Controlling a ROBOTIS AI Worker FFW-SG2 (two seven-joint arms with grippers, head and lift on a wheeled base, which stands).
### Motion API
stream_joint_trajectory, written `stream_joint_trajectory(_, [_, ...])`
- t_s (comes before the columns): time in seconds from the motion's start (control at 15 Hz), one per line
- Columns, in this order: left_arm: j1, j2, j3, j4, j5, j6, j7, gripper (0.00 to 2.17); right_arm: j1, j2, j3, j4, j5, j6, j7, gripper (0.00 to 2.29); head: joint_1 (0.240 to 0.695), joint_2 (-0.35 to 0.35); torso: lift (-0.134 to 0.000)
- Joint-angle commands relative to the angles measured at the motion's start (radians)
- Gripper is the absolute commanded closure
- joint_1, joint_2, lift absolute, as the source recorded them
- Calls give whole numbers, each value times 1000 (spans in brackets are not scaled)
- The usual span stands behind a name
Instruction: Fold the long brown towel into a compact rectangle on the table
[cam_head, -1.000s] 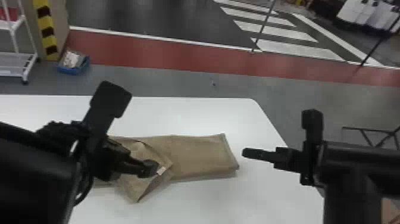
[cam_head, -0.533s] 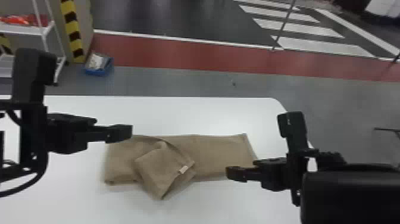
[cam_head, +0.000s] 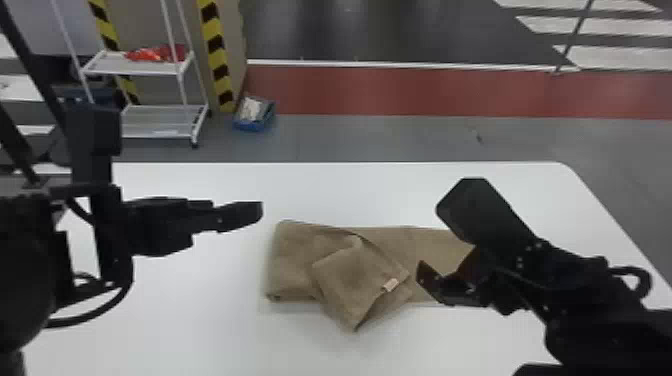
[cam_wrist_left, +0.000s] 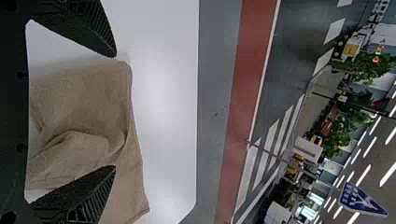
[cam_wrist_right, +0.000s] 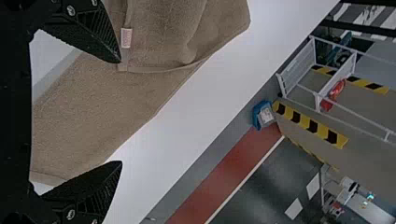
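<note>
The brown towel (cam_head: 295, 260) lies across the white table, its left part folded over in layers, with a skewed flap and a small pale tag on top. Left of the towel, above the table, is my left gripper (cam_head: 250, 215); in the left wrist view the left gripper (cam_wrist_left: 116, 112) stands open, the folded towel (cam_wrist_left: 84, 102) beyond its spread fingers. My right gripper (cam_head: 432, 245) is over the towel's right part, beside the tagged flap. In the right wrist view the right gripper (cam_wrist_right: 121, 112) is open too, with the towel (cam_wrist_right: 88, 112) beyond the fingers.
The white table (cam_head: 200, 320) has its far edge behind the towel and a rounded far right corner. Past it on the floor are a blue bin (cam_head: 255, 115) and a white shelf rack (cam_head: 160, 135) by a yellow-and-black striped post.
The head view has swung left. My left gripper has come away from the towel to its left side, while the right gripper has moved from beyond the towel's right end to over it and turned.
</note>
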Motion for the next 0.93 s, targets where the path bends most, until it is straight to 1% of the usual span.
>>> stream_joint_trajectory(0.0, [14, -3, 26, -2, 13, 10, -1, 26, 21, -7, 28, 20, 59, -137, 48, 140, 695, -3, -125])
stream_joint_trajectory(0.07, [20, -3, 27, -5, 16, 10, -1, 26, 41, -15, 28, 29, 76, -211, 74, 157, 695, 12, -125])
stream_joint_trajectory(0.13, [25, -3, 27, -8, 16, 10, -1, 26, 55, -16, 29, 46, 103, -254, 82, 194, 695, 43, -125])
stream_joint_trajectory(0.27, [36, -3, 27, -13, 16, 10, -1, 26, 52, -16, 32, 75, 116, -275, 123, 350, 695, 60, -125])
stream_joint_trajectory(0.33, [43, -3, 27, -18, 16, 10, -1, 26, 51, -18, 29, 89, 132, -306, 155, 407, 695, 64, -125])
stream_joint_trajectory(0.4, [49, -3, 29, -21, 16, 10, -1, 26, 51, -27, 29, 109, 149, -343, 181, 410, 695, 68, -125])
stream_joint_trajectory(0.47, [49, -3, 29, -21, 16, 10, -1, 26, 52, -32, 29, 121, 151, -346, 189, 410, 695, 72, -125])
stream_joint_trajectory(0.53, [49, -3, 29, -21, 14, 10, -1, 26, 51, -32, 37, 138, 154, -352, 200, 468, 695, 75, -125])
stream_joint_trajectory(0.73, [49, -3, 26, -19, 13, 10, 0, 26, 32, -30, 45, 186, 160, -355, 204, 620, 695, 78, -125])
stream_joint_trajectory(0.87, [49, -3, 26, -19, 11, 10, 3, 26, 26, -30, 51, 204, 165, -355, 207, 616, 695, 80, -125])
